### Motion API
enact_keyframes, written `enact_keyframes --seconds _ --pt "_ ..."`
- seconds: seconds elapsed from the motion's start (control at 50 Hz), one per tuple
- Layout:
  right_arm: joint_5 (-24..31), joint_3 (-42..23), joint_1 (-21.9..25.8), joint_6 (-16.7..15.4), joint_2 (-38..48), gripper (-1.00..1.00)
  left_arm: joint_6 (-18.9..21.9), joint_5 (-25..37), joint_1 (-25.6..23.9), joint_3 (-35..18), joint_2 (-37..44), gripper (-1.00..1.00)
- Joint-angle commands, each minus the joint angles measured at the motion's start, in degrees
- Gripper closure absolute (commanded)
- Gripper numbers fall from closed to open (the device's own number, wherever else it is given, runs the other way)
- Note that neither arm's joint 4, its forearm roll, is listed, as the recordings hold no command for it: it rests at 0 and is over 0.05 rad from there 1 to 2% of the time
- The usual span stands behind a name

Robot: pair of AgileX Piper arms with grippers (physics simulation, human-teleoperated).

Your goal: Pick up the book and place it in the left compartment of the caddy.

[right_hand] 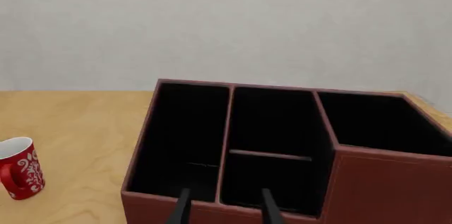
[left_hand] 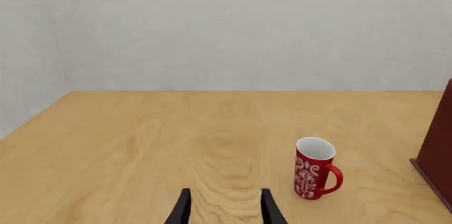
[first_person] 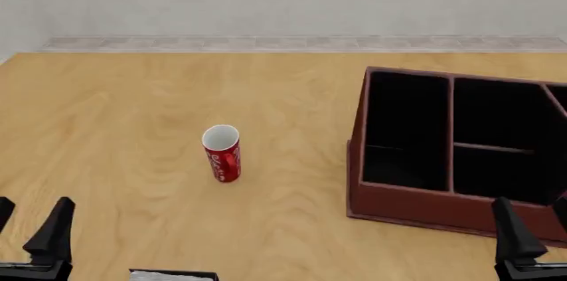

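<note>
The caddy point(first_person: 416, 201) is sitting on the right of the worktop point(first_person: 133, 115), its left compartment point(first_person: 403, 135) showing only black lining. A red mug point(first_person: 222, 153) is standing upright well to its left. The book point(first_person: 172, 275) is barely peeking in at the near edge (just a sliver). The left gripper point(left_hand: 224, 208) and the right gripper point(right_hand: 224, 207) are hanging released, grasping nothing.

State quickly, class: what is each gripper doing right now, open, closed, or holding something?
Left gripper: jaws open, holding nothing.
Right gripper: jaws open, holding nothing, facing the caddy.
</note>
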Motion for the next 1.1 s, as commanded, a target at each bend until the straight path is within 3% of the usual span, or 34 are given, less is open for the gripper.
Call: enact_keyframes --seconds 0.02,0.42,0.46,0.52,0.56,0.6,0.62,0.64,0.8,0.88,0.96,1.0,1.06,1.1 --pt "-0.10 -0.12 -0.01 0.08 0.28 -1.00 -0.01 0.07 0.01 -0.30 0.27 -1.00" --pt "0.16 -0.21 0.04 0.09 0.16 -1.00 -0.05 0.17 0.01 0.07 -0.01 -1.00" --pt "-1.17 -0.62 1.61 -0.54 -0.12 -1.00 -0.05 -0.05 0.01 -0.12 0.36 -1.00" --pt "2.34 -3.87 4.53 2.64 0.09 -1.00 0.53 -0.27 -0.03 -0.25 -0.02 -1.00" --pt "3.64 -5.70 6.74 1.83 1.00 -1.00 0.31 -0.26 0.00 0.04 -0.02 -1.00" --pt "3.77 -7.07 8.58 3.19 2.28 -1.00 0.12 -0.04 0.03 -0.22 0.26 -1.00" --pt "3.48 -8.72 10.90 -0.18 5.11 -1.00 0.26 -0.10 0.01 -0.25 0.16 -1.00" --pt "3.62 -9.19 11.26 2.70 5.33 -1.00 -0.05 -0.16 0.03 -0.20 0.57 -1.00" --pt "4.26 -13.73 19.41 2.79 13.19 -1.00 0.14 -0.12 0.01 0.04 0.08 -1.00" --pt "8.20 -18.75 25.60 0.71 16.86 -1.00 0.15 -0.14 0.01 0.02 0.12 -1.00" --pt "12.10 -23.63 28.78 0.58 19.16 -1.00 0.20 -0.06 0.00 -0.28 0.27 -1.00" --pt "13.41 -25.64 30.80 -1.47 20.97 -1.00 0.12 0.02 0.01 -0.38 0.37 -1.00" --pt "15.50 -28.96 33.55 -0.02 23.67 -1.00 0.16 0.02 0.00 -0.32 0.28 -1.00" --pt "16.74 -31.24 34.50 -1.84 25.63 -1.00 0.12 0.07 0.01 -0.35 0.32 -1.00"
